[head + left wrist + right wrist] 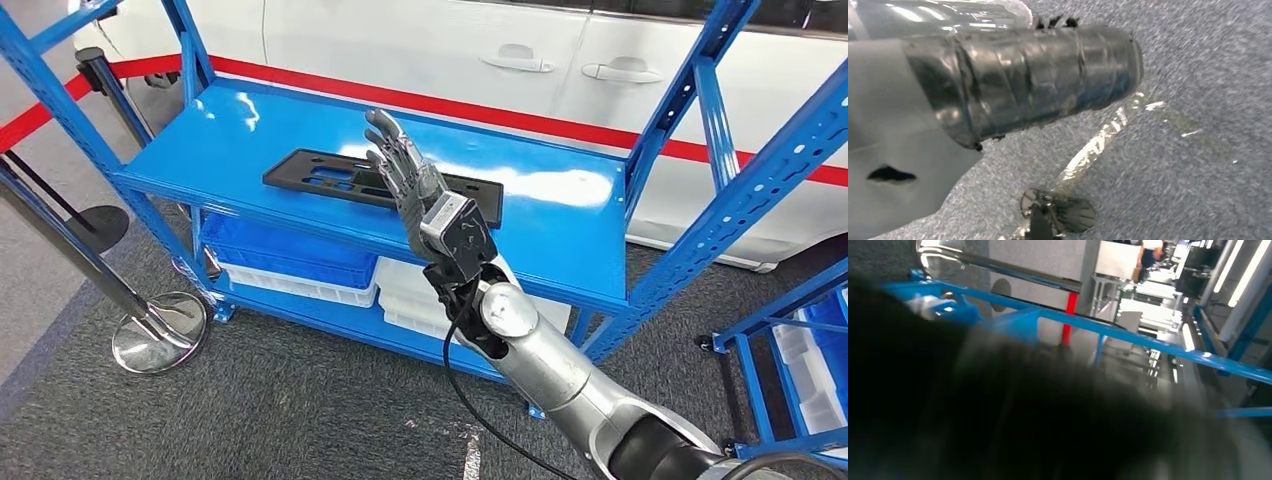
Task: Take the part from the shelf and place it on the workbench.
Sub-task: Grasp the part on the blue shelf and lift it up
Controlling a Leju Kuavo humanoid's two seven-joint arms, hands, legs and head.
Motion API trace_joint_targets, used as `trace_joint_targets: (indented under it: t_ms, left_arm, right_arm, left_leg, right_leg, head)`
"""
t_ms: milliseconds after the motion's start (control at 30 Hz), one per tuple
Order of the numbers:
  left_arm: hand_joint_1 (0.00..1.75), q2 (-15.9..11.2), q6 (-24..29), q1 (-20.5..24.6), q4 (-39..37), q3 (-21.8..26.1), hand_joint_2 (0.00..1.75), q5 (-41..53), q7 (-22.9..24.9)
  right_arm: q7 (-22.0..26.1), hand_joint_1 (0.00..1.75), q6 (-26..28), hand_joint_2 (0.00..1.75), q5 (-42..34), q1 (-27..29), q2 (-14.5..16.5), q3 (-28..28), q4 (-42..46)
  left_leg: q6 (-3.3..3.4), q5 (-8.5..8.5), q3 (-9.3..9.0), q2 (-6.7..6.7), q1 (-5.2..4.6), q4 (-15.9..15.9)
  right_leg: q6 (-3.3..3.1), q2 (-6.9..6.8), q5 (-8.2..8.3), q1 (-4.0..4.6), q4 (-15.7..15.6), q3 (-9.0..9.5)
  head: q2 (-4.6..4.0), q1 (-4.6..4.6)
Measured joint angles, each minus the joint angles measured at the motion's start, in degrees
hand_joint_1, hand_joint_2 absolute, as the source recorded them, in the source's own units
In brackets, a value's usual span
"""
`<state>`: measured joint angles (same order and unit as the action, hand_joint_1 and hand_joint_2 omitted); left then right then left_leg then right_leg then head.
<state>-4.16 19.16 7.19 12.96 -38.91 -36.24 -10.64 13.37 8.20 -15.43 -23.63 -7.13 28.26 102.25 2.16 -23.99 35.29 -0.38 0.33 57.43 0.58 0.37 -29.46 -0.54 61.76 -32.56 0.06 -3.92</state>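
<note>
A flat black plastic part (330, 176) with cut-outs lies on the top deck of the blue shelf (240, 130). My right hand (400, 170) is raised in front of the shelf, over the part's right portion, its fingers stretched out and apart, holding nothing. Its silver arm (560, 370) comes in from the lower right. In the right wrist view the hand is a dark blur (998, 415) against blue shelf rails (1128, 330). The left wrist view looks down at grey carpet (1198, 165).
White and blue bins (300, 265) sit on the shelf's lower deck. A white car (450, 50) stands behind the shelf. A chrome stanchion base (158, 330) and its post stand on the left. Another blue rack with bins (800, 350) is at the right.
</note>
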Motion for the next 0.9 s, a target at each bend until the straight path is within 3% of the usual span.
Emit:
trace_joint_targets:
  t_ms: [100, 133, 167, 200, 267, 333, 433, 500, 600, 633, 667, 700, 767, 833, 900]
  left_arm:
    - [0.00, -0.02, -0.10, 0.22, 0.00, -0.18, 0.00, 0.09, 0.16]
    - [0.00, -0.03, -0.16, 0.26, 0.00, -0.26, 0.00, 0.13, 0.26]
    - [0.00, -0.03, -0.25, 0.27, 0.00, -0.32, 0.00, 0.15, 0.38]
    - [0.00, -0.03, -0.33, 0.25, 0.00, -0.33, 0.00, 0.17, 0.47]
    - [0.00, 0.06, -0.52, 0.25, 0.00, -0.34, 0.00, 0.33, 0.70]
    - [0.00, 0.21, -0.79, 0.53, 0.00, -0.42, 0.00, 0.76, 1.11]
    - [0.00, 0.30, -1.20, 1.13, 0.00, -0.83, 0.00, 1.74, 2.36]
    - [0.00, 0.43, -1.60, 1.62, 0.01, -1.30, 0.00, 2.55, 3.32]
    - [0.00, 0.73, -2.07, 2.67, 0.02, -1.98, 0.00, 3.80, 4.57]
    - [0.00, 0.82, -2.11, 2.95, 0.02, -2.17, 0.00, 4.16, 4.90]
    - [0.00, 0.90, -2.15, 3.16, 0.02, -2.43, 0.00, 4.47, 5.21]
    - [0.00, 0.96, -2.20, 3.33, 0.02, -2.71, 0.00, 4.76, 5.50]
    - [0.00, 1.01, -2.31, 3.66, 0.02, -3.14, 0.00, 5.18, 5.94]
    - [0.00, 1.13, -2.44, 4.07, 0.02, -3.38, 0.00, 5.40, 6.13]
    - [0.00, 1.27, -2.52, 4.24, 0.02, -3.69, 0.00, 5.48, 6.29]
  right_arm:
    - [-0.26, 0.00, -0.81, 1.75, -0.39, -0.06, 0.00, 0.02, -0.25]
    - [-0.43, 0.00, -1.19, 1.75, -0.58, -0.04, 0.01, 0.03, -0.43]
    - [-0.60, 0.00, -1.52, 1.75, -0.69, -0.04, 0.00, 0.04, -0.63]
    - [-0.76, 0.00, -1.77, 1.75, -0.67, -0.06, 0.00, 0.06, -0.82]
    - [-1.18, 0.00, -2.07, 1.75, -0.06, -0.31, 0.00, 0.16, -1.21]
    - [-2.09, 0.00, -1.74, 1.75, 2.21, -1.26, 0.06, 0.63, -1.96]
    - [-3.89, 0.00, 0.12, 1.75, 8.85, -3.59, 0.47, 2.40, -4.87]
    - [-4.77, 0.00, 1.64, 1.75, 13.89, -6.02, 1.45, 3.79, -8.70]
    - [-4.93, 0.00, 3.57, 1.75, 20.25, -11.35, 3.74, 5.90, -17.20]
    - [-4.75, 0.00, 4.24, 1.75, 21.94, -12.78, 4.47, 6.49, -20.32]
    - [-4.50, 0.00, 5.16, 1.75, 23.67, -14.05, 5.26, 7.03, -23.68]
    - [-4.27, 0.00, 6.11, 1.75, 25.09, -15.13, 6.03, 7.46, -26.84]
    - [-3.88, 0.00, 8.17, 1.75, 27.79, -17.28, 7.51, 8.25, -32.65]
    - [-3.79, 0.00, 9.41, 1.75, 29.46, -19.06, 8.55, 8.89, -37.03]
    - [-4.12, 0.00, 9.51, 1.75, 30.19, -20.08, 9.38, 9.39, -40.79]
  left_leg:
    - [0.47, -0.49, -0.52, -0.01, -0.15, 0.04]
    - [0.55, -0.74, -0.68, -0.07, -0.24, 0.08]
    - [0.58, -1.03, -0.93, -0.16, -0.34, 0.13]
    - [0.56, -1.33, -1.27, -0.28, -0.45, 0.16]
    - [0.42, -1.99, -2.14, -0.45, -0.65, 0.16]
    - [0.04, -2.42, -2.44, -0.45, -0.69, 0.12]
    - [-0.81, -2.51, -2.51, -0.36, -0.74, 0.54]
    - [-1.42, -3.92, -1.45, -0.26, -0.67, 3.17]
    - [-2.73, -8.00, 4.26, -0.16, -0.16, 13.07]
    - [-3.06, -8.55, 5.88, -0.13, -0.01, 15.39]
    - [-3.26, -7.93, 6.57, -0.09, 0.11, 15.64]
    - [-3.33, -6.26, 6.14, -0.05, 0.22, 13.67]
    - [-3.15, -1.68, 3.16, 0.03, 0.37, 5.79]
    - [-2.64, -0.18, 1.07, 0.04, 0.15, 0.54]
    - [-1.99, -0.34, 0.72, -0.02, -0.11, -0.14]
  right_leg:
    - [0.30, -0.09, -4.14, 0.00, 10.11, -6.15]
    - [0.29, -0.10, -4.52, 0.00, 12.45, -8.00]
    - [0.16, -0.10, -3.51, 0.03, 12.23, -8.58]
    - [-0.06, -0.11, -1.57, 0.11, 10.16, -8.20]
    - [-0.91, -0.13, 3.17, 0.48, 2.96, -5.73]
    - [-1.70, -0.16, 5.25, 0.94, -2.17, -3.92]
    - [-2.29, -0.31, 5.59, 0.90, -3.80, -2.76]
    - [-2.60, -0.44, 5.63, 0.44, -4.47, -1.94]
    - [-2.79, -0.52, 5.56, 0.25, -4.62, -1.71]
    - [-2.82, -0.55, 5.50, 0.25, -4.56, -1.71]
    - [-2.82, -0.59, 5.40, 0.23, -4.46, -1.70]
    - [-2.75, -0.63, 5.28, 0.20, -4.33, -1.69]
    - [-2.48, -0.65, 4.99, 0.13, -4.01, -1.67]
    - [-2.06, -0.66, 4.81, 0.22, -3.74, -1.89]
    - [-1.53, -0.68, 4.67, 0.37, -3.69, -1.99]
  head:
    - [-0.01, -0.15]
    - [0.00, -0.17]
    - [0.01, -0.18]
    - [0.01, -0.19]
    - [0.00, -0.14]
    - [0.00, -0.06]
    - [0.01, -0.12]
    - [0.00, -0.07]
    - [0.01, 0.05]
    - [0.01, 0.04]
    - [0.01, 0.04]
    - [0.01, 0.04]
    - [0.01, 0.04]
    - [0.01, 0.05]
    - [0.01, 0.03]
